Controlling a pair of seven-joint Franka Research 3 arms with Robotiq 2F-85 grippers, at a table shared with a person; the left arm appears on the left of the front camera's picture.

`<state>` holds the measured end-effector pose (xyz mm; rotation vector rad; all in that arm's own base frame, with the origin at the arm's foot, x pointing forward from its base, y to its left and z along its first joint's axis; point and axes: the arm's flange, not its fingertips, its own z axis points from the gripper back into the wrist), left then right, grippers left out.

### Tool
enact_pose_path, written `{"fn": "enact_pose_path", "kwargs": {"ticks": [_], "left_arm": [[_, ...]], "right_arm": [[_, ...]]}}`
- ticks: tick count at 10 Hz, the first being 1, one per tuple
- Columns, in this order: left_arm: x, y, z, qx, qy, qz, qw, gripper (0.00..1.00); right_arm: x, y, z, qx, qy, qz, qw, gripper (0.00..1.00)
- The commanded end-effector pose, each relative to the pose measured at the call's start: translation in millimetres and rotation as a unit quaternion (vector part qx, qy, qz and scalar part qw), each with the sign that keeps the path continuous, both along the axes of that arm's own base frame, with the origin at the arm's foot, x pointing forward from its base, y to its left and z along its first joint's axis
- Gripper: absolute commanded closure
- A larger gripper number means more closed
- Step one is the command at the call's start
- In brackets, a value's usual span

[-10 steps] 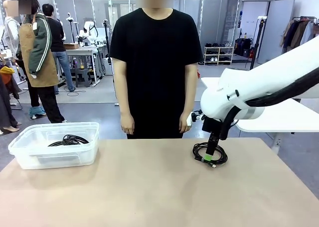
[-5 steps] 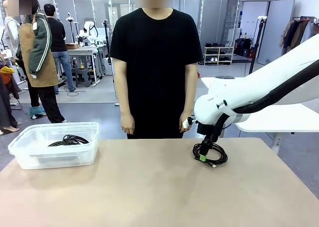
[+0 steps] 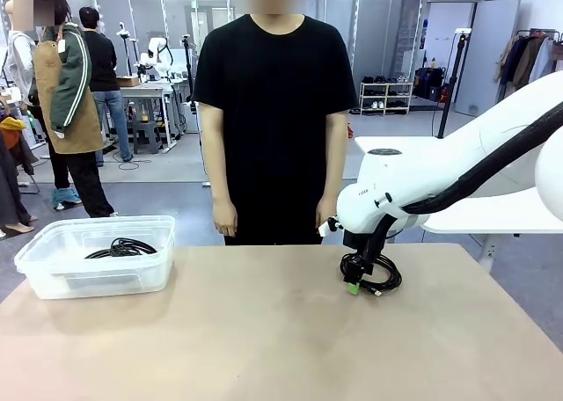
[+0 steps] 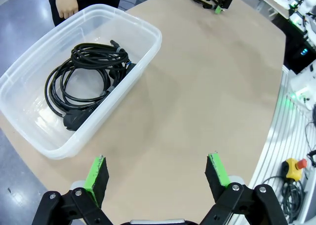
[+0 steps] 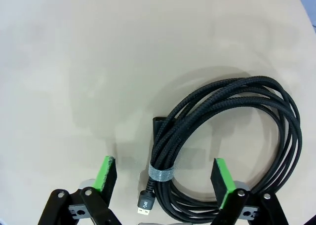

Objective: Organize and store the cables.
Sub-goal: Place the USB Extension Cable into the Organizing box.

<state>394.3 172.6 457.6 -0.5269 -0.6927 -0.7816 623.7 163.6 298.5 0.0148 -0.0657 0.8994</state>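
Note:
A coiled black cable lies on the tan table at the far right, bound by a grey tie beside its USB plug. My right gripper is open and straddles the tied section, one green pad on each side; from the front it is down at the coil's left edge. More black cables lie inside the clear plastic bin at the far left. My left gripper hovers open over bare table near the bin, holding nothing.
A person in a black shirt stands at the table's far edge, hands hanging at their sides, one close behind my right arm. Bare tabletop lies between the bin and the coil.
My right arm has shifted left and dropped, bringing its gripper down onto the coil's left side. The bin, the person and my left gripper have stayed put.

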Motion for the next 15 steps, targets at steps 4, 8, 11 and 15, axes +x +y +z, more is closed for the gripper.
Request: {"fn": "enact_pose_path", "kwargs": {"ticks": [4,8,11,15], "left_arm": [[3.7,-0.5,2.9,-0.003,-0.001,0.013,1.000,0.00],[3.7,-0.5,2.9,-0.003,-0.001,0.013,1.000,0.00],[3.7,-0.5,2.9,-0.003,-0.001,0.013,1.000,0.00],[3.7,-0.5,2.9,-0.003,-0.001,0.013,1.000,0.00]], "right_arm": [[-5.9,2.1,3.9,-0.004,-0.006,-0.029,1.000,1.00],[-10.2,2.4,15.5,0.005,-0.005,-0.040,0.999,1.00],[-36.6,11.2,60.6,-0.011,0.033,-0.025,0.999,1.00],[-134.6,84.7,109.5,0.002,0.060,0.078,0.995,1.00]]}}
